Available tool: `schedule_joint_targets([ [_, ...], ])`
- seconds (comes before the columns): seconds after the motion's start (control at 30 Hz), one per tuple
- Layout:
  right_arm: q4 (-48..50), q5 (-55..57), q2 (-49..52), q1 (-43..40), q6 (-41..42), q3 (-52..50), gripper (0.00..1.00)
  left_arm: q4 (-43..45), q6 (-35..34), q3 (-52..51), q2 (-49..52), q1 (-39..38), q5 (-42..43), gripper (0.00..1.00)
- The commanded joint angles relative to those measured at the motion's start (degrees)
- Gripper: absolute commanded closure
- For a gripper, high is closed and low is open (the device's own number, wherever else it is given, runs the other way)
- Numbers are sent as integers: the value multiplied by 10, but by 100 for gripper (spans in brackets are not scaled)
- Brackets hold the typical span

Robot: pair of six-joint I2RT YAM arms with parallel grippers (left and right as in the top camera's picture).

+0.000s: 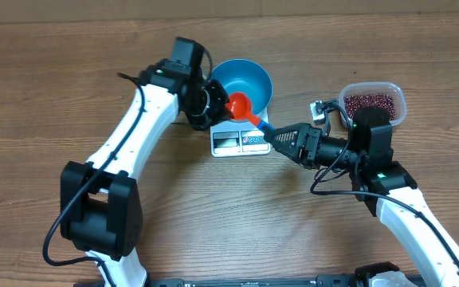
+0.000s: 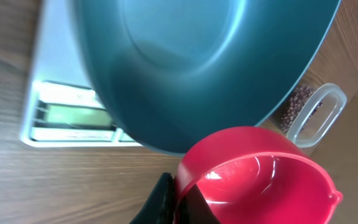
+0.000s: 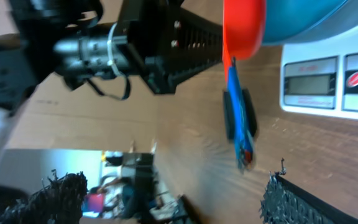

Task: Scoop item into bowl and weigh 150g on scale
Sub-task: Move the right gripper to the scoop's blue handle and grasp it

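Pinching the red scoop by its cup, the left gripper aims its handle at the right gripper, seemingly open around it.

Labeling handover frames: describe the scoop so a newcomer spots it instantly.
Start at the light blue bowl on the white scale, mid-table. At the bowl's near rim, the left gripper holds the scoop. Its red cup on a blue handle sets it apart from the plain bowl and scale.
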Motion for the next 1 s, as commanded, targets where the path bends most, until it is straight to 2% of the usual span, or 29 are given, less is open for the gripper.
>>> schedule_joint_targets([
  [0.0, 3, 65, 2, 15, -36, 12, 11, 9, -73, 14, 3, -22, -10, 96],
  [0.1, -4, 90, 2, 19, -64, 12, 18, 19, -85, 14, 3, -36, -10, 96],
  [0.33, -27, 158, 2, 19, -64, 12, 20, 21, -85, 14, 3, -42, -7, 96],
  [0.63, -2, 199, 2, 19, -64, 12, 25, 24, -85, 14, 3, -42, -8, 96],
  [0.8, 9, 199, 2, 19, -61, 12, 41, 33, -85, 14, 3, -45, -8, 96],
  [0.97, 9, 199, 2, 19, -61, 12, 52, 46, -97, 14, 3, -56, -10, 96],
])
